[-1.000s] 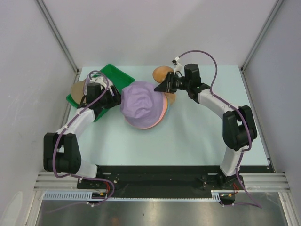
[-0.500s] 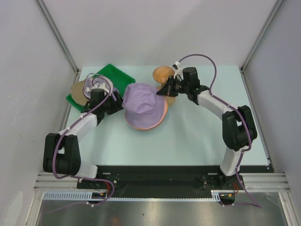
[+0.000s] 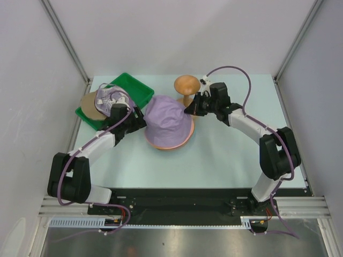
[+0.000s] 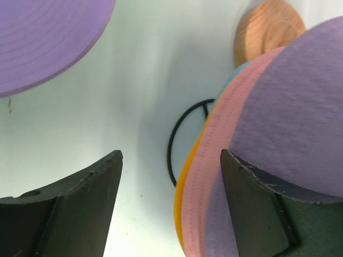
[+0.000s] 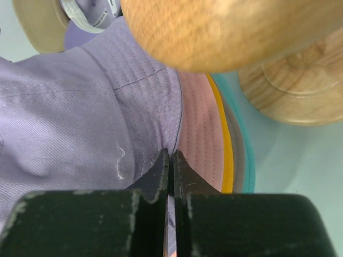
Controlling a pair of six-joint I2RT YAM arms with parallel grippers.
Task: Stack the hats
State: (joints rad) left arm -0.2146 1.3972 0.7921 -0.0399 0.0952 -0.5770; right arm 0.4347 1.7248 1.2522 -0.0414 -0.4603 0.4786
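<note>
Top external view is showing the lavender hat sitting crown-up at the middle of the table, on a pile whose salmon-coloured rim is peeking out along the near edge. The right wrist view is sorting those layers out: a pink hat, then an orange hat, then a teal hat at the bottom, with a greyish edge between the last two that I cannot name for certain. The right gripper is clenching its jaws on a thin fold of lavender cloth at the brim's outer edge, while the left gripper is hanging at the opposite side with jaws spread wide and nothing between them. Judging from this, the step in hand is settling the lavender hat onto the pile; the next move is likely calling for the right fingers to let the cloth go and back away without dragging the brim askew. The tan cap is lying well apart at the left, against the green tray, and is probably waiting its turn. The wooden stand is standing just beside the right gripper, crowding any retreat toward the far side. The black wire ring is lying on the table partly under the pile's edge, where it may be tilting the brims slightly.
</note>
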